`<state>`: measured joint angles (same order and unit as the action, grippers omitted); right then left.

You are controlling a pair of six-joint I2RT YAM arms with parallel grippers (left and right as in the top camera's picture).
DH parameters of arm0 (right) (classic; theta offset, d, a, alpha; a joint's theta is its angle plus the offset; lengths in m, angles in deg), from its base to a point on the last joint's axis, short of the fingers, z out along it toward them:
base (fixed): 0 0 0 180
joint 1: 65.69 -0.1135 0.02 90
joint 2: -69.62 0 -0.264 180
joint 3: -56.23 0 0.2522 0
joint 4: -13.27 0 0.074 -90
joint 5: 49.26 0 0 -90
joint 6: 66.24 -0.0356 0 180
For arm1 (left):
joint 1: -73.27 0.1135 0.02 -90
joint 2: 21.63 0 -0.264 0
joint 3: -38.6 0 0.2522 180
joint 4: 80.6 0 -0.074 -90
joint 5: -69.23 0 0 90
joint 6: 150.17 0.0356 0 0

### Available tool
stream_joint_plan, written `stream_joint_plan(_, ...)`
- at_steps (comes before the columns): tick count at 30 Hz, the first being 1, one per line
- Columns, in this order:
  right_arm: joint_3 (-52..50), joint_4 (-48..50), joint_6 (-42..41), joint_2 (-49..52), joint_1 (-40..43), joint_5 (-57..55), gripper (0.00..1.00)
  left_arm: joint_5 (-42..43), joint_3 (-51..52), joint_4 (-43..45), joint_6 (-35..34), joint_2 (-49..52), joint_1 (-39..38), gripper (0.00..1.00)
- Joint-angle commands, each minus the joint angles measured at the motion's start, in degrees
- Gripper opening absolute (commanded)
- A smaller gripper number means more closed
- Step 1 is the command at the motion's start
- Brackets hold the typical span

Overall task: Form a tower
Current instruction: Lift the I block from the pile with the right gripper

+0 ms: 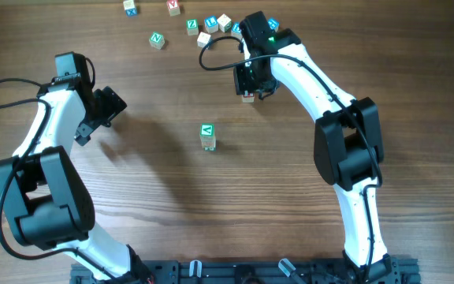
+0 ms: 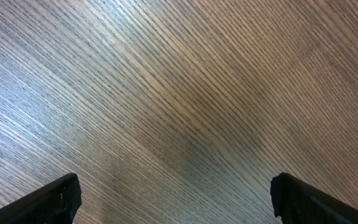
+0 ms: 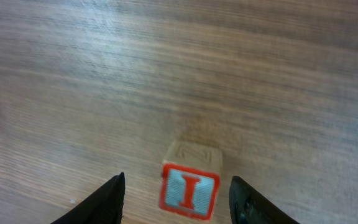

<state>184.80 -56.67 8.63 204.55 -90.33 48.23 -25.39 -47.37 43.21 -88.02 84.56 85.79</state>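
Observation:
The tower (image 1: 207,136) stands mid-table as a narrow column of pale wooden cubes, with a green letter face on top. A loose cube with a red letter I (image 3: 189,186) rests on the wood between the fingers of my right gripper (image 3: 178,182). The jaws are open, with a gap on either side of the cube. From overhead this gripper (image 1: 248,88) hangs over that cube (image 1: 248,98), behind and to the right of the tower. My left gripper (image 1: 107,106) is at the left, wide open over bare wood (image 2: 174,186).
Several loose letter cubes lie along the back edge, among them a green one (image 1: 158,39), a pale one (image 1: 204,38) and a red one (image 1: 173,6). A black cable (image 1: 211,55) loops beside the right wrist.

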Motion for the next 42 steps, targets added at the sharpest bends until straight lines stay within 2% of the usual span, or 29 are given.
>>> stream_joint_plan(1, -0.2, -0.5, -0.1, 1.2, 0.1, 0.3, 0.52, 0.1, -0.6, 0.0, 0.5, -1.1, 0.4, 1.0)
stream_joint_plan(8, -0.2, -1.8, -1.9, 1.2, 0.1, 0.3, 0.44, 0.1, -0.6, 0.0, 0.5, -1.1, 0.4, 1.0)
stream_joint_plan(18, -0.2, -0.9, -3.1, 1.6, 0.1, -1.0, 0.44, 0.1, -0.6, 0.0, 0.5, -1.1, 0.4, 1.0)
stream_joint_plan(23, -0.2, -1.8, -3.3, 1.6, -0.3, -1.0, 0.36, 0.1, -0.6, 0.0, 0.5, -1.1, 0.4, 1.0)
stream_joint_plan(27, -0.2, -1.5, -3.1, 1.6, -1.6, -1.5, 0.46, 0.1, -0.6, 0.0, 0.5, -1.1, 0.4, 1.0)
stream_joint_plan(32, -0.2, -1.5, -3.1, 1.6, -2.0, -6.4, 0.52, 0.1, -0.6, 0.0, 0.5, -1.1, 0.4, 1.0)
stream_joint_plan(38, -0.2, -0.2, -3.8, 1.6, -2.0, -7.3, 0.43, 0.1, -0.6, 0.0, 0.5, -1.1, 0.4, 1.0)
stream_joint_plan(42, -0.2, -0.2, -5.5, 1.6, -2.0, -8.8, 0.43, 0.1, -0.6, 0.0, 0.5, -1.1, 0.4, 1.0)
